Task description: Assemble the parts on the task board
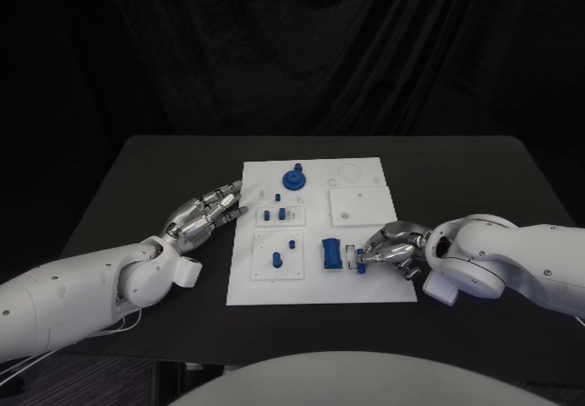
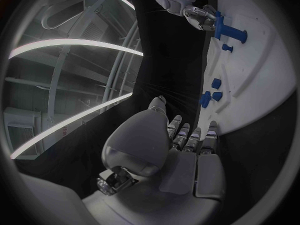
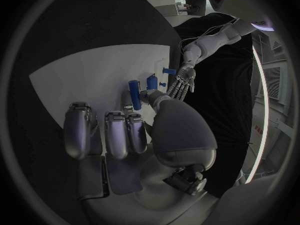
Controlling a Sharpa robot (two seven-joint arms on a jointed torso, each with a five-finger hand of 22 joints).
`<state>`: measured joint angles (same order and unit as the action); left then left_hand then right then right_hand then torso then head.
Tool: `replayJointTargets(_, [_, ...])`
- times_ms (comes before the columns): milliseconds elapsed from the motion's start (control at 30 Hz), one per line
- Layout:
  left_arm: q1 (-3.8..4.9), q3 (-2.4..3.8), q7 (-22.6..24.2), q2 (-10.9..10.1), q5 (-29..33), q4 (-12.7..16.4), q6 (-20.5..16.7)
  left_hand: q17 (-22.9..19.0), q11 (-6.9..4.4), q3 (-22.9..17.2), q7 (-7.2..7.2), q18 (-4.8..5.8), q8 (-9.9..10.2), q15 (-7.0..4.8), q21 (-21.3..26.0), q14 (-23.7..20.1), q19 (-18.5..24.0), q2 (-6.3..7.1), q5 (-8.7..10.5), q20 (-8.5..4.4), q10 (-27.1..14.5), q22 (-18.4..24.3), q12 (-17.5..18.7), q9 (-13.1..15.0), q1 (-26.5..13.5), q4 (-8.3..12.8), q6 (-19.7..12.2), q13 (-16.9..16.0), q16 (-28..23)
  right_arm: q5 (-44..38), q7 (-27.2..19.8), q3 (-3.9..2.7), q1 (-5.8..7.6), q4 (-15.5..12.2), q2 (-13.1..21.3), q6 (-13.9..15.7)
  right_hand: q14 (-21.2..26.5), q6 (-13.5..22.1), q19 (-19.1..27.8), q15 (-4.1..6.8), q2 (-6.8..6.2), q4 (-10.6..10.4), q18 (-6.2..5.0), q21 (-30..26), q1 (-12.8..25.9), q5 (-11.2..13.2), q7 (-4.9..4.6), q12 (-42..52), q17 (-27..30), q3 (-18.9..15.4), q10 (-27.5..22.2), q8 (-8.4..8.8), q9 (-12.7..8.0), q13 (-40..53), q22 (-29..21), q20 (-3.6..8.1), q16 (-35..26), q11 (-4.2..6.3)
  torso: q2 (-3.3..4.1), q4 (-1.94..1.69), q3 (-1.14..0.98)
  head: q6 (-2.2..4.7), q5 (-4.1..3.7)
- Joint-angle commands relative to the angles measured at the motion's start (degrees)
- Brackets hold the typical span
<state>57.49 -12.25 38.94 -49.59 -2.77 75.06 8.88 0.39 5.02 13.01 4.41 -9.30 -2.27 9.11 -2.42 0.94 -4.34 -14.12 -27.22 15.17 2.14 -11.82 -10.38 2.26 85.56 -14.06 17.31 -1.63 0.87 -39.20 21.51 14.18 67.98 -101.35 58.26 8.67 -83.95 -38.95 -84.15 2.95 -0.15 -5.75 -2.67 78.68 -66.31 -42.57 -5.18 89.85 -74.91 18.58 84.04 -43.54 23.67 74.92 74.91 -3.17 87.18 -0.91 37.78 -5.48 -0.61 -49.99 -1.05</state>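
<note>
Head view puts the fingers of the right hand (image 1: pixel 388 245) closed around a small blue part (image 1: pixel 363 262) at the right side of the white rectangular task board (image 1: pixel 378 283), just beside a taller blue block (image 1: pixel 331 253) that stands in the lower middle of the board. The right wrist view shows the thumb and a finger meeting at a small piece near this block, so the hand seems to pinch it, but how the piece sits in the fingers is too small to tell. The left hand (image 1: pixel 205 215) rests at the left edge of the board with its fingers stretched out and apart, and it holds nothing.

Further out on the board, a round blue knob-like part (image 1: pixel 294 179) stands near the far edge. Several small blue pegs (image 1: pixel 279 213) sit in a plate on the left middle, and two more blue pieces (image 1: pixel 279 255) sit in the nearer left plate. The white square plate (image 1: pixel 361 205) on the right middle and the round recess (image 1: pixel 351 172) beyond it carry no blue part.

As a judgement, the assembly is partly done: some parts appear seated, one is in hand, and the bare places on the right probably are still to be filled.
</note>
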Motion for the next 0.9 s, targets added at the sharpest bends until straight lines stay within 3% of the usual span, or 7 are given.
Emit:
replayJointTargets(33, [-0.08,0.05,1.0,0.0,0.3,0.0,0.7,0.1,0.02,0.0,0.19,-0.91,-0.3,0.09,-0.1,0.0,0.1,-0.21,-0.36,0.3,0.4,0.1,-0.2,0.0,0.5,0.4,0.2,0.0,0.3,0.2,0.6,-0.01,-0.04,0.1,-0.1,-0.8,-4.4,0.3,-1.2,0.29,-0.1,0.0,-0.23,-0.1,0.7,0.4,0.18,0.2,-6.3,-0.2,6.0,-0.3,0.3,15.1,11.2,0.18,-0.3,0.27,-0.04,0.07,0.03,-0.01,0.19])
replayJointTargets(200, [-0.09,0.05,1.0,0.1,0.3,0.0,0.7,0.1,0.02,0.0,0.19,-0.91,-0.3,0.09,-0.1,0.0,0.1,-0.21,-0.36,0.3,0.4,0.1,-0.2,0.0,0.5,0.4,0.2,0.0,0.3,0.2,0.1,-0.01,-0.04,0.4,-0.4,-0.4,-4.4,0.5,-1.2,0.35,0.06,-0.1,-0.22,-0.1,1.0,1.5,0.27,0.2,-6.3,-0.4,6.0,-0.54,0.7,15.1,11.3,0.24,-0.4,0.36,-0.04,0.02,-0.01,-0.01,0.11])
replayJointTargets(333, [-0.09,0.05,1.0,0.2,0.3,-0.1,0.8,0.1,0.01,-0.1,0.24,-0.91,-0.3,0.11,-0.1,0.0,0.1,-0.21,-0.38,0.3,0.4,0.1,-0.2,0.0,0.6,0.4,0.2,0.0,0.3,0.2,-0.4,-0.01,-0.04,0.5,-0.5,0.0,-4.3,0.9,-1.1,0.39,0.35,-0.7,-0.25,-0.3,1.8,4.4,0.31,0.2,-6.3,-0.8,6.0,-0.74,1.4,15.1,11.2,0.29,-0.4,0.39,-0.07,0.01,-0.02,-0.01,0.2])
replayJointTargets(600, [-0.1,0.05,1.0,0.3,0.3,-0.2,1.0,0.1,0.02,-0.1,0.28,-0.91,-0.2,0.12,-0.1,0.0,0.1,-0.23,-0.4,0.3,0.4,0.1,-0.2,0.0,0.6,0.5,0.1,0.0,0.3,0.2,-1.4,-0.01,-0.04,0.5,-0.5,0.7,-4.4,0.9,-1.1,0.42,0.53,-1.4,-0.24,-0.2,2.5,5.8,0.39,0.2,-6.4,-1.1,6.0,-1.03,1.9,15.1,11.2,0.31,-0.3,0.43,-0.07,0.06,0.01,-0.01,0.68])
replayJointTargets(700, [-0.11,0.05,1.0,0.4,0.3,-0.2,1.1,0.1,0.02,-0.1,0.28,-0.91,-0.2,0.12,-0.1,0.0,0.1,-0.23,-0.4,0.3,0.4,0.1,-0.2,0.0,0.6,0.5,0.1,0.0,0.3,0.2,-1.8,-0.01,-0.04,0.5,-0.6,0.8,-4.4,1.1,-1.2,0.5,0.74,-2.2,-0.23,-0.2,3.2,8.7,0.51,0.2,-6.4,-1.6,6.0,-1.36,2.5,15.1,11.2,0.37,-0.3,0.53,-0.05,0.02,0.03,-0.01,0.57])
replayJointTargets(900, [-0.13,0.05,0.9,0.5,0.3,-0.3,1.3,0.1,0.03,-0.1,0.31,-0.91,-0.2,0.14,-0.1,0.0,0.1,-0.27,-0.43,0.32,0.3,0.1,-0.2,0.0,0.6,0.5,0.1,0.0,0.3,0.2,-2.0,-0.01,-0.04,0.7,-0.8,1.0,-4.4,1.3,-1.1,0.55,0.84,-2.8,-0.25,-0.3,3.5,11.5,0.57,0.2,-6.4,-2.1,6.0,-1.6,3.0,15.1,11.2,0.42,-0.3,0.58,-0.03,0.02,-0.03,-0.01,0.59])
